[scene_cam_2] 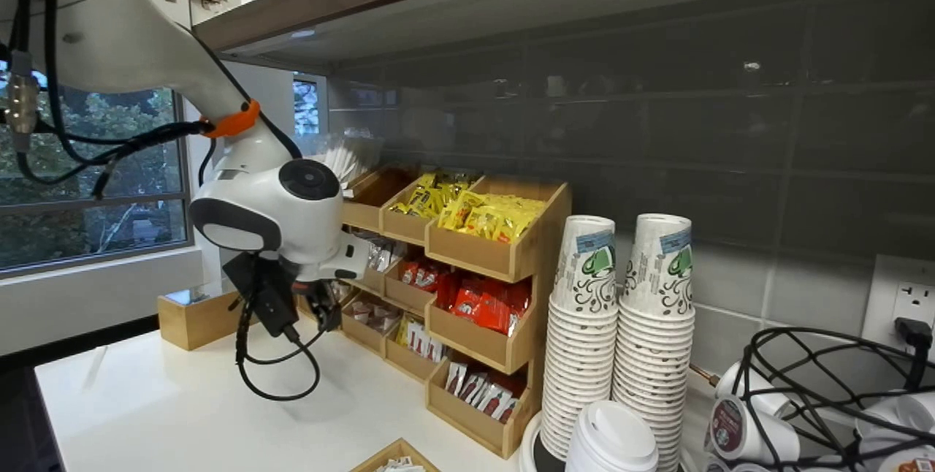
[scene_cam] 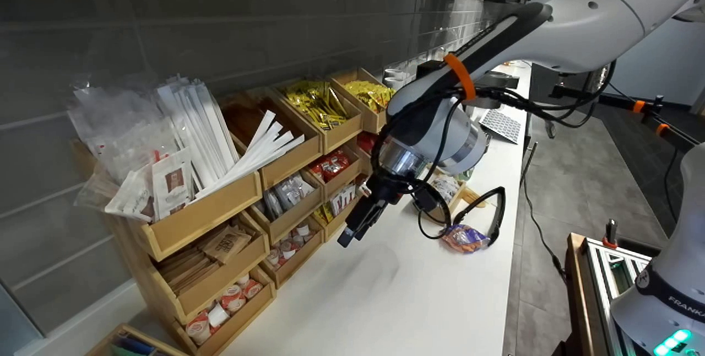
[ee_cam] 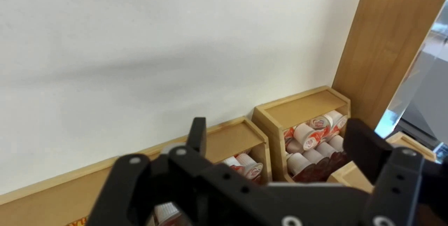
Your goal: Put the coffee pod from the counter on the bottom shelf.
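Several small whitish pods with reddish marks lie in bins of the bottom shelf (scene_cam: pixel 245 323), in an exterior view (scene_cam: pixel 232 299) and in the wrist view (ee_cam: pixel 308 136). No pod shows loose on the white counter (scene_cam: pixel 385 306), so I cannot tell a single coffee pod apart from those in the bins. The bottom shelf also shows in the wrist view (ee_cam: pixel 301 108). My gripper (scene_cam: pixel 352 236) hangs above the counter, in front of the rack's lower bins. In the wrist view its fingers (ee_cam: pixel 280 142) are wide apart with nothing between them.
Two higher tiers hold packets, with white straws (scene_cam: pixel 264 149) jutting out on top. A purple packet (scene_cam: pixel 465 238), a black curved strap (scene_cam: pixel 498 207) and a small wooden box (scene_cam: pixel 460 193) sit on the counter. Stacked paper cups (scene_cam_2: pixel 584 340) and a wire basket (scene_cam_2: pixel 818 384) stand beyond the rack.
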{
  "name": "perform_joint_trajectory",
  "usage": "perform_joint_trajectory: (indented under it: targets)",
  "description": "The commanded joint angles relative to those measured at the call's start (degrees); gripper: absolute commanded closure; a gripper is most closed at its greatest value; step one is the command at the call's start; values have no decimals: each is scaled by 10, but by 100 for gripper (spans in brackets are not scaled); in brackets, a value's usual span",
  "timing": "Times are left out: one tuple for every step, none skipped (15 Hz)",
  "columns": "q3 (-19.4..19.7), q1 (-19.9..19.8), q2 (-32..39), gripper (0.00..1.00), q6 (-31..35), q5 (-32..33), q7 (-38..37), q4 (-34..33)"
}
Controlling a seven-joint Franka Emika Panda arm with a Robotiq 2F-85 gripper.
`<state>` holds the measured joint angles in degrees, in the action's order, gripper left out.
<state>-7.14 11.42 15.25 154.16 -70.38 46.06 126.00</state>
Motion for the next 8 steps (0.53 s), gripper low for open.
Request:
perform_joint_trajectory:
  targets:
    - [1, -6, -72, 0, -32, 113, -114, 61]
    - [1, -7, -85, 0, -34, 145, -149, 70]
    - [0, -8, -97, 0, -30, 175, -185, 77]
    - [0, -8, -110, 0, -23, 213, -219, 89]
    - [-1, -10, -124, 0, -21, 248, -247, 98]
    - [-1, -10, -138, 0, -15, 287, -275, 110]
    - [-1, -13, -151, 0, -16, 324, -301, 120]
    - [-1, -16, -165, 0, -19, 361, -323, 130]
